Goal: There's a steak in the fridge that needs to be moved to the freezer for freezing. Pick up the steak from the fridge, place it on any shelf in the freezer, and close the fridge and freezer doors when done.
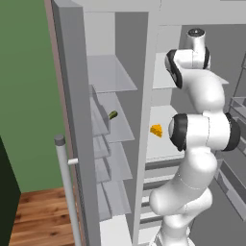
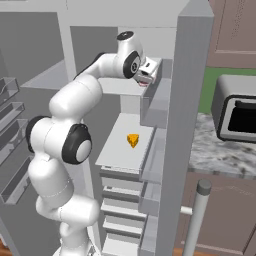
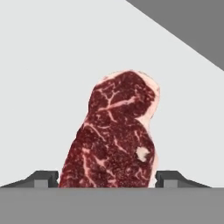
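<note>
Two fingertips (image 3: 43, 178) of my claw (image 3: 107, 179) flank the steak (image 3: 114, 135), jaws apart beside its edges; whether they grip it I cannot tell. It lies flat on a white fridge shelf (image 3: 48, 65).

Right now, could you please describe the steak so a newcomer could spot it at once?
In the fridge, on an upper white shelf, the steak lies between the gripper tips. It is flat, dark red and marbled, unlike the yellow cheese wedge one shelf lower.

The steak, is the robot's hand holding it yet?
Cannot be told. The steak lies between the two fingertips of the gripper, each beside an edge of its near end.
</note>
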Controlling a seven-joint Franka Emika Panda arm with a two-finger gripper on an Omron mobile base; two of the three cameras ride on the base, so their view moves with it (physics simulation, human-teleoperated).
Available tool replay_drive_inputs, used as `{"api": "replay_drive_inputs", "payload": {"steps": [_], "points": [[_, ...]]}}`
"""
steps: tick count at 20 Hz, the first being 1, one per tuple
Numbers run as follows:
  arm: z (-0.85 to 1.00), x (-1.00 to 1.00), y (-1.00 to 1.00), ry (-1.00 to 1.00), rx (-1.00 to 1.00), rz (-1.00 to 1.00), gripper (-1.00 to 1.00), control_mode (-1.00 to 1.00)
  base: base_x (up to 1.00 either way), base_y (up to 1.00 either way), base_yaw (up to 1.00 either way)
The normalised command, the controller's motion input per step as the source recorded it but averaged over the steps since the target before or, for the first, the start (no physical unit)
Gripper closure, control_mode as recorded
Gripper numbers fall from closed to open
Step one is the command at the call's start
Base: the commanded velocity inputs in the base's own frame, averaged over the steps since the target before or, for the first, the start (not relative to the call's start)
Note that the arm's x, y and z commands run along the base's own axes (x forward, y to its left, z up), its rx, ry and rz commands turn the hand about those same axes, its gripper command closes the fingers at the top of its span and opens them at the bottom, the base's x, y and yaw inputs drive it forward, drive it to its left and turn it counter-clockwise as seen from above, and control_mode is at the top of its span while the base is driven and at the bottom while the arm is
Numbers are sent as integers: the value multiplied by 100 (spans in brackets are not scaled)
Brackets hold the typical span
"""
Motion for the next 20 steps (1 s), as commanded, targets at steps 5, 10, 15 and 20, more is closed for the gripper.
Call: {"api": "replay_drive_inputs", "payload": {"steps": [5,10,15,20], "points": [[-97,-10,-1,0,7,0,100,-100,0,0,0],[-89,-34,0,-5,8,0,100,-100,0,0,0],[-77,-45,6,-18,5,1,100,-100,0,0,0],[-5,-82,0,-22,0,0,100,-100,0,0,0]]}}
